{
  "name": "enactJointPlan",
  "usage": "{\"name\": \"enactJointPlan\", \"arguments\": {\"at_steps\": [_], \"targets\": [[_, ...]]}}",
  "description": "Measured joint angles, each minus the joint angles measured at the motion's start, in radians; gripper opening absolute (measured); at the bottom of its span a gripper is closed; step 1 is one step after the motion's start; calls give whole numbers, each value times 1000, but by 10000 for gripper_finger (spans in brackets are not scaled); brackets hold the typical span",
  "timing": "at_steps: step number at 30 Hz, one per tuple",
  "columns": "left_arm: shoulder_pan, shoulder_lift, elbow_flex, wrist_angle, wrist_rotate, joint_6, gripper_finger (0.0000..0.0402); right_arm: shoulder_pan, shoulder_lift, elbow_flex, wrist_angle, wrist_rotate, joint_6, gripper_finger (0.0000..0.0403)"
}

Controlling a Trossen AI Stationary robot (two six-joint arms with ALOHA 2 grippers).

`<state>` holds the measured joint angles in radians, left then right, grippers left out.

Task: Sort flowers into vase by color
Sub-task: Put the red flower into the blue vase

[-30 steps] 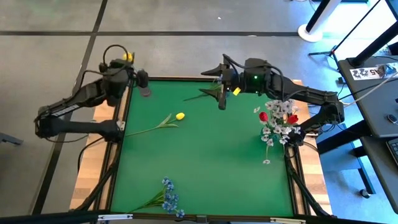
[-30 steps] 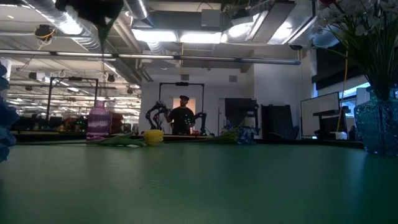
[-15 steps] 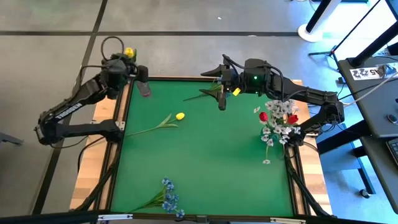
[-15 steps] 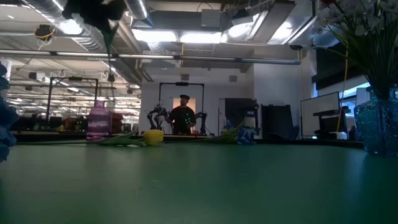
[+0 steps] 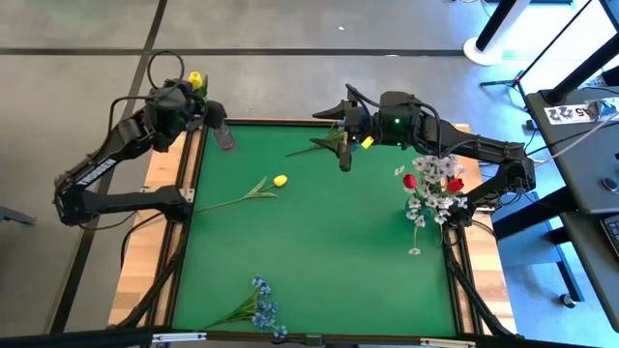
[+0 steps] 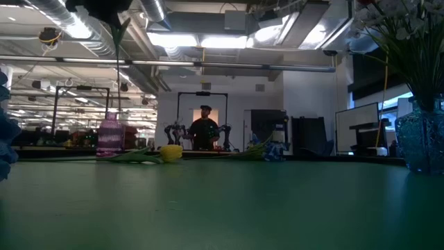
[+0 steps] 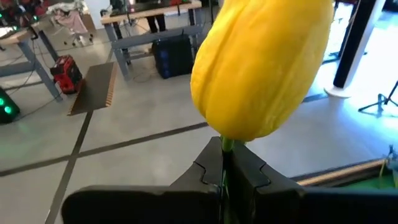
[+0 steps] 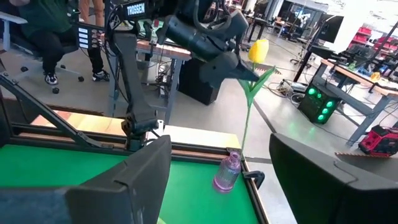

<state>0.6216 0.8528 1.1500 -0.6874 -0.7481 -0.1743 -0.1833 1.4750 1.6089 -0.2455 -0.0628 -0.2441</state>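
Note:
My left gripper [image 5: 198,89] hangs over the table's far left corner, shut on a yellow tulip [image 7: 261,62] whose bud [image 8: 258,50] stands above the fingers. Its green stem [image 8: 245,112] hangs down over the purple vase [image 8: 227,171], which stands on the mat in that corner. My right gripper [image 5: 340,147] hovers open over the far middle of the table with nothing between its fingers. Another yellow tulip [image 5: 280,180] lies on the mat. A blue bunch [image 5: 263,309] lies at the near edge. My left gripper pinches the tulip's thin stem just under the bud [image 7: 224,148] between its two fingertips. The fingers come at it about level, lying across the stem. The flower is lifted clear, with the bud above the fingers and the long stem [image 6: 118,48] hanging below them.
A glass vase [image 6: 423,142] with red and white flowers [image 5: 432,188] stands at the table's right edge. A green-stemmed flower [image 5: 317,147] lies by my right gripper at the far edge. The middle of the green mat [image 5: 329,251] is bare. A person stands in the room beyond.
My left gripper has risen a little and swung toward the far edge with the yellow tulip, its wrist turning. The flower stays clear of the table, its stem hanging by the purple vase.

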Motion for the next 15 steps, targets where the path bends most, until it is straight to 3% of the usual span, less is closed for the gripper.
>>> {"name": "enactJointPlan", "arguments": {"at_steps": [15], "targets": [[0, 0, 44, -124, 11, -41, 0, 0, 0, 0, -15, 2, 12, 270]]}}
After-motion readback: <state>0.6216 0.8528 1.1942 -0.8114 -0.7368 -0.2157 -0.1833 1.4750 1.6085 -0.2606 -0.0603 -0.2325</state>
